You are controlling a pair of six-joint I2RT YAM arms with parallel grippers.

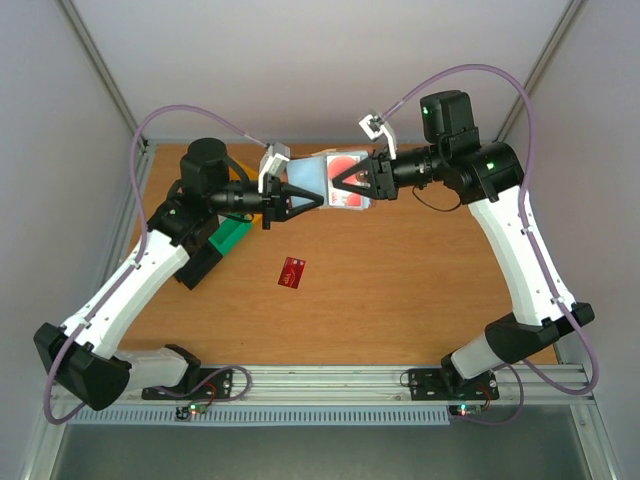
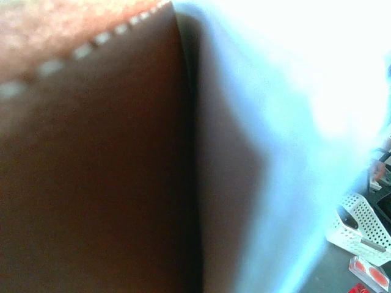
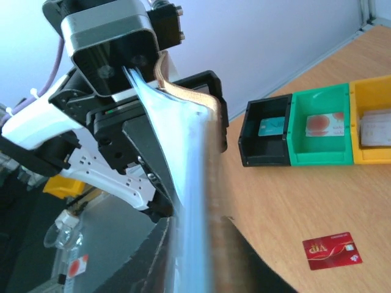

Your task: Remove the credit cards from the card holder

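Observation:
The card holder (image 1: 315, 178), brown outside and pale blue inside, hangs spread open in the air between both arms. My left gripper (image 1: 303, 201) is shut on its left edge. In the left wrist view the holder (image 2: 122, 183) fills the picture and hides the fingers. My right gripper (image 1: 347, 186) is partly open around its right side; the holder's edge (image 3: 195, 183) runs between that gripper's dark fingers (image 3: 143, 262). A red credit card (image 1: 345, 163) shows in the holder's inner pocket. Another red credit card (image 1: 293, 272) lies flat on the table below, also in the right wrist view (image 3: 332, 250).
A row of small bins stands on the table at the left: black bin (image 3: 266, 131), green bin (image 3: 321, 125) and yellow bin (image 3: 371, 122), each with something inside. The green bin (image 1: 230, 237) sits under the left arm. The wooden table (image 1: 400, 280) ends at a metal rail in front.

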